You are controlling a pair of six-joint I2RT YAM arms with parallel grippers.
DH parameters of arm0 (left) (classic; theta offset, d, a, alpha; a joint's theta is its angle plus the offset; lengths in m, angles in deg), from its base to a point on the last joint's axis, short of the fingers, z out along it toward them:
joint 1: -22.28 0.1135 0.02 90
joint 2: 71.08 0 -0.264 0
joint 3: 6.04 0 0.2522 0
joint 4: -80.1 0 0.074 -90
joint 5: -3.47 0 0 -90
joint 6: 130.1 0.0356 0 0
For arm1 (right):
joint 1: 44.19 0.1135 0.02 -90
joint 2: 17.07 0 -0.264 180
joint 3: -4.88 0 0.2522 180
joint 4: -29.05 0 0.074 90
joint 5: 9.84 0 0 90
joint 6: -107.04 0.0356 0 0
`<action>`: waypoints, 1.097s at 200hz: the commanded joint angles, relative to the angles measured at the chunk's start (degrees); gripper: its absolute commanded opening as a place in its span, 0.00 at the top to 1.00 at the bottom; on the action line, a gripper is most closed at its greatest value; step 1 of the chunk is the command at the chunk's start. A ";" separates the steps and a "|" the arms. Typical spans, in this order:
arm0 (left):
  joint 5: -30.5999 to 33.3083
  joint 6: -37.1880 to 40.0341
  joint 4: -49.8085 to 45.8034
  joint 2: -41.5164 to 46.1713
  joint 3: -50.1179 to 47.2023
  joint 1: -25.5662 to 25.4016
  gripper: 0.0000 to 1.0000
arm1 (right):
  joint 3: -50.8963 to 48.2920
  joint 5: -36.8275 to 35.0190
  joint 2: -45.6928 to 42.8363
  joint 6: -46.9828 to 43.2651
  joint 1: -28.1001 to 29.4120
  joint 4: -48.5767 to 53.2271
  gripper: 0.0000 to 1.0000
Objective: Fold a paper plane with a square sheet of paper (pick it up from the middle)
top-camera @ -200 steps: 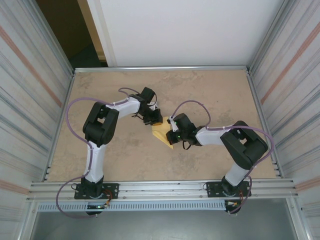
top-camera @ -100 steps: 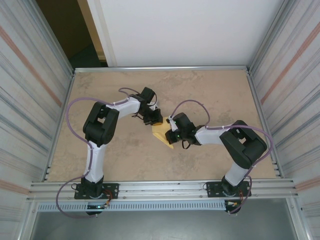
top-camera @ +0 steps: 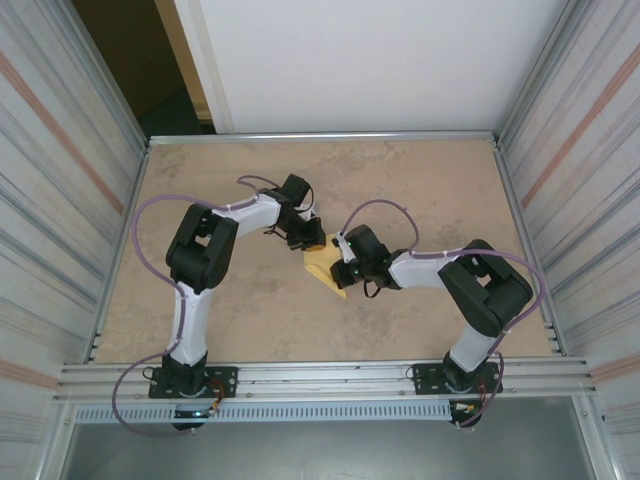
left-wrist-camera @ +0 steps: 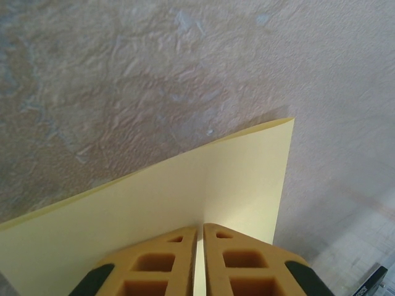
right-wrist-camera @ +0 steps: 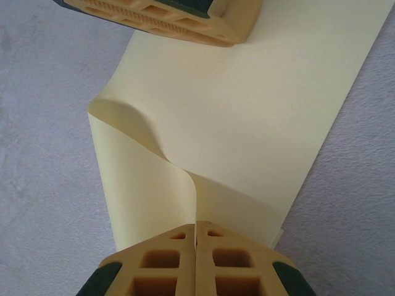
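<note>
While both arms meet near the middle of the table (top-camera: 220, 190), you have the square sheet of paper (top-camera: 322, 266) pinched from two sides. Your left gripper (left-wrist-camera: 199, 229) is closed on one edge, its fingers almost touching with just the thin paper between them. Your right gripper (right-wrist-camera: 195, 225) is clamped tight on the opposite edge, and there the sheet buckles into a soft curl. One straight side edge runs flat along the tabletop, and the far corner in the left wrist view casts a shadow on the surface. You have tabletop on every side of the pair. The ribbed side walls (top-camera: 60, 200) and the near metal rail (top-camera: 330, 372) are well apart from the paper.
</note>
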 commanded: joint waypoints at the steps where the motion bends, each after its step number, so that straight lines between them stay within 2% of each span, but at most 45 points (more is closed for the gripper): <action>1: 0.68 0.91 -3.50 -2.51 0.29 -0.53 0.87 | 1.13 0.19 0.59 1.69 -0.49 2.30 1.00; 40: -2.28 -0.89 -0.26 4.22 -0.13 0.80 0.83 | 1.31 0.68 1.67 2.60 -0.54 2.98 1.00; 75: -1.54 -3.07 3.53 9.97 -6.97 1.75 0.81 | 0.70 1.99 1.16 4.14 -0.60 2.28 1.00; 106: -1.41 -3.61 3.70 8.09 -10.00 1.69 0.84 | 0.87 2.63 0.88 5.10 -0.61 2.14 1.00; 140: -2.55 -2.92 4.07 5.86 -8.58 0.78 0.85 | 0.87 2.97 0.69 5.80 -0.57 2.33 1.00; 219: 1.39 -2.18 -0.60 1.16 -6.80 0.50 0.87 | 0.96 3.40 -1.50 7.22 -0.57 3.70 1.00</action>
